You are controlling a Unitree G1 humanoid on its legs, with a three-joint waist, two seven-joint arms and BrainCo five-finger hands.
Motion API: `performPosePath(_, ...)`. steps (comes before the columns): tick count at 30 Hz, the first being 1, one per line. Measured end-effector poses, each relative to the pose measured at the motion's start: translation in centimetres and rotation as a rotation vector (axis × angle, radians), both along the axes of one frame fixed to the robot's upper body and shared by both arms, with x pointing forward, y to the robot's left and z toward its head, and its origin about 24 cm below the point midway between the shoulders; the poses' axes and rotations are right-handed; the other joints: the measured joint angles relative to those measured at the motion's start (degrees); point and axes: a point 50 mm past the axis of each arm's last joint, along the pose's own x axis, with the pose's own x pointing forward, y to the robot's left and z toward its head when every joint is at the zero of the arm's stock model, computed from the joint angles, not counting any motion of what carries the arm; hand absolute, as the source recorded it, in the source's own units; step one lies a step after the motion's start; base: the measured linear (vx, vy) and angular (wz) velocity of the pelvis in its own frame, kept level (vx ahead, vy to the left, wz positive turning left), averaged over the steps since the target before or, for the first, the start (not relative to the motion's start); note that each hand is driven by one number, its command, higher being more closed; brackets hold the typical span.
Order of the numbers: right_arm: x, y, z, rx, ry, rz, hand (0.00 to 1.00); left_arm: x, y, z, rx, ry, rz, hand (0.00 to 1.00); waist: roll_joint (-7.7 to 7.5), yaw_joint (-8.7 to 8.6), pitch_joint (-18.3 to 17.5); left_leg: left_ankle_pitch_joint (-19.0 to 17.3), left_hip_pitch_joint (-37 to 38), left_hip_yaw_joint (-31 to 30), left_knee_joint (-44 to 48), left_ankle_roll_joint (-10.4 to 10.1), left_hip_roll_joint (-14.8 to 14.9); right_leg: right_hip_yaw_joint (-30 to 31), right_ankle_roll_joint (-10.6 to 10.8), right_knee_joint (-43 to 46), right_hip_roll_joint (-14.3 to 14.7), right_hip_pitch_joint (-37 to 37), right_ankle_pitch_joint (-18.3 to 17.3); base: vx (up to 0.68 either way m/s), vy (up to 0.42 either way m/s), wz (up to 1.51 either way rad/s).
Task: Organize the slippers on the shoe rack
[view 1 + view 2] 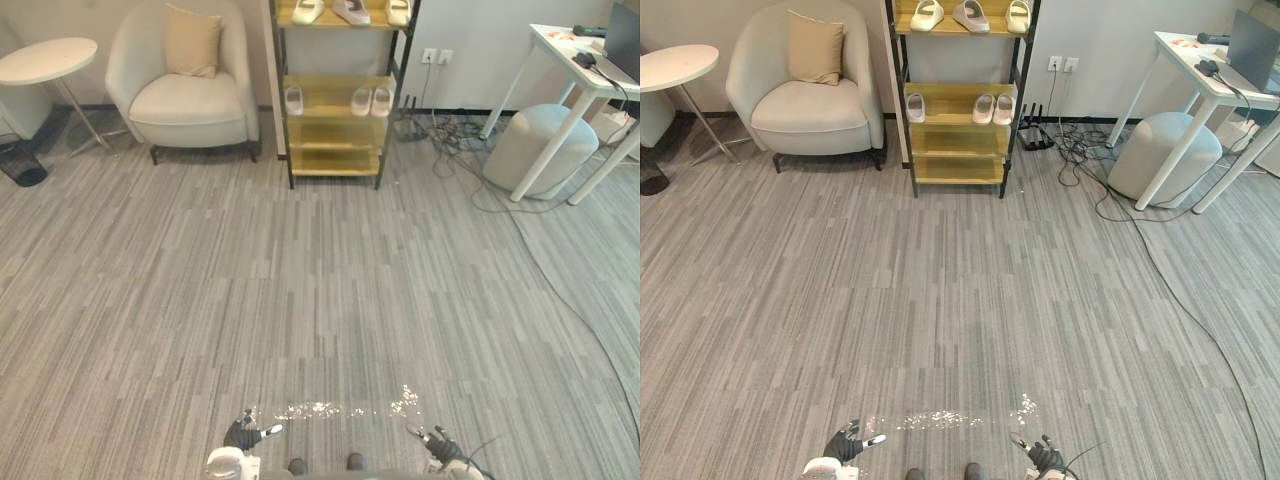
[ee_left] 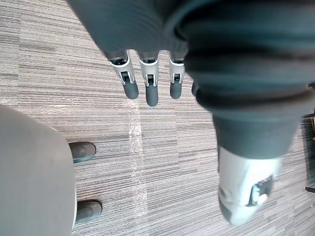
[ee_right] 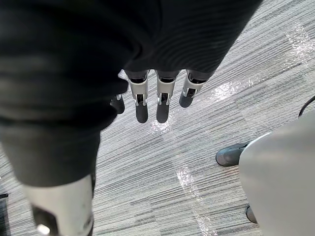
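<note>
My left hand hangs low at my side, fingers straight and loose, nothing in it. Past the fingertips there is just the grey striped carpet. My right hand is the same story: fingers slack, pointing down, palm bare. Both sit at the near edge of the head view, apart from each other. That makes sense to me, because nothing here is within reach to grasp.

All the work stands well away, across the open carpet. The shoe rack is at the far side of the room, between the cream armchair and a tangle of cables under the wall sockets. On its top shelf lie three pale slippers, the middle one looking turned out of line with its neighbours. On the shelf below, a lone slipper sits at the left end, well apart from a neat pair at the right end.

So the slippers are on the rack already, only unevenly spread; I judge the job is pairing and squaring them. First I'd need to close the distance, so relaxed hands suit this.
</note>
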Motion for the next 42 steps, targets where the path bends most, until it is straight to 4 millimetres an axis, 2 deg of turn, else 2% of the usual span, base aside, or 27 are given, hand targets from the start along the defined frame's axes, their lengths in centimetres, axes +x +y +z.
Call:
performPosePath(2, 0.3, 0.1, 0.1, 0.000, -0.007, 0.001, 0.00, 0.4, 0.2, 0.1, 0.005, -0.009, -0.001, 0.00, -0.20, 0.00, 1.0, -3.6, -1.8, 0.5, 6.2, -0.4, 0.7, 0.3, -0.6, 3.8, 0.3, -0.8, -2.4, 0.01, -0.031, -0.14)
performPosePath(4, 0.4, 0.0, 0.1, -0.003, -0.013, 0.002, 0.00, 0.7, 0.2, 0.3, 0.006, -0.023, 0.002, 0.00, 0.41, 0.11, 1.6, -10.3, -6.4, 3.2, 20.3, -3.5, 3.9, 1.0, -2.1, 8.8, 1.7, -2.1, -6.9, 0.02, -0.030, -0.22)
performPosePath(5, 0.4, 0.1, 0.1, -0.002, -0.014, 0.001, 0.00, 0.7, 0.3, 0.3, 0.007, -0.026, 0.006, 0.00, 0.13, 0.14, 1.6, -10.5, -7.2, 3.6, 22.5, -3.8, 4.2, 1.0, -2.4, 9.1, 1.8, -2.1, -7.2, 0.05, -0.023, -0.21)
performPosePath(8, 0.6, -0.1, 0.3, -0.010, -0.032, -0.007, 0.00, 1.6, 0.7, 0.9, -0.006, -0.081, 0.079, 0.00, -0.11, 0.59, 3.2, -8.2, -16.3, 6.5, 45.9, -4.2, 7.8, 3.6, -4.2, 13.9, 1.8, -1.0, -10.6, 0.15, -0.035, -0.36)
performPosePath(12, 1.1, -0.3, 0.5, -0.017, -0.043, -0.019, 0.00, 1.9, 0.3, 1.0, -0.014, -0.093, 0.077, 0.00, 0.73, 0.35, 3.4, -12.1, -20.5, 7.2, 45.7, -2.7, 9.3, 5.5, -4.6, 13.8, -0.6, 1.4, -12.7, 0.25, 0.062, -0.21)
performPosePath(14, 1.0, -0.3, 0.5, -0.021, -0.036, -0.020, 0.00, 2.0, 0.3, 1.0, -0.015, -0.099, 0.078, 0.00, 0.52, 0.45, 3.4, -11.2, -23.1, 7.1, 35.6, -2.6, 6.9, 5.9, -3.2, 12.1, -3.8, 2.7, -13.4, 0.35, 0.187, -0.12)
performPosePath(15, 1.1, -0.5, 0.5, -0.026, -0.034, -0.018, 0.00, 2.1, 0.2, 1.1, -0.015, -0.102, 0.071, 0.00, 0.73, 0.59, 3.3, -6.7, -23.5, 6.1, 25.3, -3.5, 4.6, 6.2, -2.0, 10.6, -5.6, 3.4, -13.8, 0.33, 0.202, -0.12)
performPosePath(16, 1.0, -0.6, 0.5, -0.029, -0.032, -0.016, 0.00, 2.1, 0.1, 1.0, -0.016, -0.101, 0.069, 0.00, 0.97, 0.66, 3.2, -5.3, -23.5, 5.5, 22.2, -3.6, 4.2, 6.3, -1.6, 10.1, -5.7, 3.5, -13.9, 0.42, 0.268, -0.36)
performPosePath(17, 0.7, -1.1, 0.4, -0.042, -0.015, -0.006, 0.00, 2.0, -0.2, 1.0, -0.024, -0.101, 0.072, 0.00, 1.26, 1.13, 2.9, 0.3, -23.6, 4.8, 20.2, -0.8, 4.2, 7.3, -0.1, 10.3, -5.8, 3.8, -14.9, 0.44, 0.259, -0.40)
performPosePath(20, 1.2, 0.0, 0.3, -0.014, -0.023, -0.002, 0.00, 2.7, 0.6, 1.3, -0.002, -0.112, 0.066, 0.00, -0.95, 1.59, 2.6, -3.8, -23.1, 6.6, 22.3, 0.7, 3.1, 7.7, 0.2, 22.2, -7.0, -1.1, -14.9, 0.50, 0.237, -0.32)
performPosePath(21, 1.1, 0.2, 0.2, -0.009, -0.017, -0.002, 0.00, 2.6, 1.0, 1.3, 0.006, -0.111, 0.071, 0.00, -1.92, 1.79, 3.1, -5.6, -20.3, 8.0, 22.9, 1.7, 3.1, 8.2, 4.6, 34.0, -7.3, -5.2, -13.5, 0.51, 0.227, -0.33)
performPosePath(22, 1.0, 0.3, 0.2, -0.006, -0.016, -0.002, 0.00, 2.3, 1.2, 1.2, 0.011, -0.096, 0.076, 0.00, -2.20, 1.72, 3.2, -8.1, -16.5, 8.2, 23.1, 2.2, 2.8, 8.7, 12.4, 46.4, -6.9, -9.1, -11.7, 0.53, 0.228, -0.29)
performPosePath(24, 1.5, 0.2, 0.4, -0.009, -0.036, 0.007, 0.00, 2.1, 0.9, 1.0, 0.012, -0.083, 0.046, 0.00, -1.59, 1.36, 3.5, -10.3, -11.7, 7.9, 22.7, 2.5, 2.7, 5.8, 13.4, 58.4, -7.1, -13.4, -11.3, 0.58, 0.188, -0.03)
performPosePath(25, 1.9, 0.2, 0.6, -0.016, -0.055, 0.030, 0.00, 2.2, 0.7, 0.9, 0.011, -0.077, 0.032, 0.00, -1.56, 1.27, 3.7, -11.1, -7.8, 7.5, 20.9, 2.6, 2.5, 1.1, 9.6, 62.2, -8.3, -16.3, -12.7, 0.52, 0.132, 0.09)
performPosePath(27, 2.4, 0.1, 0.8, -0.023, -0.070, 0.051, 0.00, 2.1, 0.4, 0.9, 0.005, -0.074, 0.026, 0.00, -1.17, 0.75, 3.8, -11.1, -3.4, 7.0, 17.6, 2.6, 2.9, -4.3, 5.3, 58.6, -8.7, -18.7, -14.9, 0.53, 0.047, 0.19)
performPosePath(30, 3.5, -0.2, 1.2, -0.038, -0.098, 0.072, 0.00, 2.5, 0.1, 1.0, -0.009, -0.083, 0.033, 0.00, 0.00, -0.03, 4.5, -11.1, 0.6, 5.8, 14.3, 2.5, 4.7, -8.2, 2.8, 41.0, -7.1, -23.0, -14.9, 0.46, -0.051, 0.27)
performPosePath(31, 4.0, -0.4, 1.4, -0.045, -0.110, 0.079, 0.00, 2.8, -0.1, 1.1, -0.015, -0.089, 0.034, 0.00, 0.70, -0.14, 4.9, -11.3, 1.7, 4.7, 13.7, 1.9, 5.7, -7.7, 2.4, 29.9, -6.0, -24.4, -10.8, 0.37, -0.092, 0.38)
performPosePath(32, 4.0, -0.4, 1.4, -0.046, -0.111, 0.079, 0.00, 2.8, -0.1, 1.1, -0.015, -0.090, 0.034, 0.00, 0.76, -0.13, 5.0, -11.3, 1.9, 4.7, 13.6, 1.9, 5.9, -7.4, 2.3, 28.0, -5.7, -24.4, -9.7, 0.58, -0.185, 0.47)
performPosePath(33, 3.8, -0.3, 1.3, -0.047, -0.102, 0.089, 0.00, 2.5, -0.1, 1.0, -0.014, -0.083, 0.037, 0.00, 0.41, -0.12, 4.7, -12.4, 3.3, 3.2, 13.8, -0.6, 6.0, -5.1, 1.4, 17.0, -4.9, -23.3, -0.4, 0.40, -0.163, 0.37)
performPosePath(34, 3.5, -0.2, 1.2, -0.045, -0.093, 0.095, 0.00, 2.2, 0.1, 0.9, -0.011, -0.077, 0.039, 0.00, -0.17, -0.13, 4.4, -13.2, 3.9, 2.3, 14.0, -2.0, 5.8, -4.4, 1.1, 14.9, -5.0, -23.0, 4.2, 0.61, -0.265, 0.50)
performPosePath(35, 3.7, -0.6, 1.4, -0.055, -0.100, 0.098, 0.00, 1.7, -0.2, 0.6, -0.019, -0.054, 0.052, 0.00, 1.29, -0.28, 4.3, -14.7, 5.1, 0.7, 14.9, -4.1, 7.4, -5.3, 0.4, 17.3, -3.9, -22.7, 7.1, 0.39, -0.184, 0.41)
performPosePath(36, 4.1, -0.7, 1.5, -0.058, -0.106, 0.099, 0.00, 1.7, -0.9, 0.5, -0.043, -0.054, 0.064, 0.00, 2.98, -0.26, 3.8, -14.0, 3.9, -0.4, 17.8, -5.1, 9.1, -6.4, -0.5, 17.3, -2.9, -21.9, 5.8, 0.58, -0.288, 0.47)
performPosePath(37, 4.2, -1.1, 1.6, -0.070, -0.112, 0.100, 0.00, 1.9, -1.5, 0.6, -0.074, -0.072, 0.114, 0.00, 4.43, -0.05, 4.3, -11.5, -0.9, -2.2, 30.2, -6.9, 11.2, -7.6, -1.4, 15.5, -1.1, -18.6, 3.1, 0.55, -0.268, 0.33)
performPosePath(38, 4.2, -1.2, 1.7, -0.073, -0.113, 0.102, 0.00, 2.0, -1.5, 0.6, -0.085, -0.079, 0.144, 0.00, 4.99, -0.05, 4.7, -8.2, -4.4, -2.5, 39.4, -6.1, 12.5, -7.9, -2.1, 14.4, -0.6, -16.1, 2.1, 0.47, -0.241, 0.20)
performPosePath(39, 4.1, -1.2, 1.6, -0.073, -0.111, 0.101, 0.00, 2.1, -1.4, 0.7, -0.087, -0.081, 0.152, 0.00, 5.09, -0.11, 4.8, -6.4, -5.6, -2.5, 42.4, -5.7, 13.0, -7.9, -2.2, 13.9, -0.2, -15.0, 1.8, 0.45, -0.170, 0.00)
performPosePath(40, 3.5, -1.2, 1.4, -0.072, -0.097, 0.097, 0.00, 2.3, -1.2, 0.8, -0.088, -0.097, 0.164, 0.00, 4.49, 0.46, 5.5, -5.6, -9.7, -1.1, 53.4, -5.8, 15.7, -8.0, -3.4, 11.8, 0.6, -9.9, 0.7, 0.44, -0.143, -0.05)
performPosePath(42, 3.2, -0.7, 1.3, -0.059, -0.097, 0.088, 0.00, 2.6, -1.1, 1.1, -0.087, -0.119, 0.167, 0.00, 3.25, 0.63, 6.0, -8.6, -13.1, 2.2, 56.4, -5.7, 16.6, -8.0, -3.9, 9.2, 0.5, -4.5, -0.1, 0.45, -0.145, -0.06)
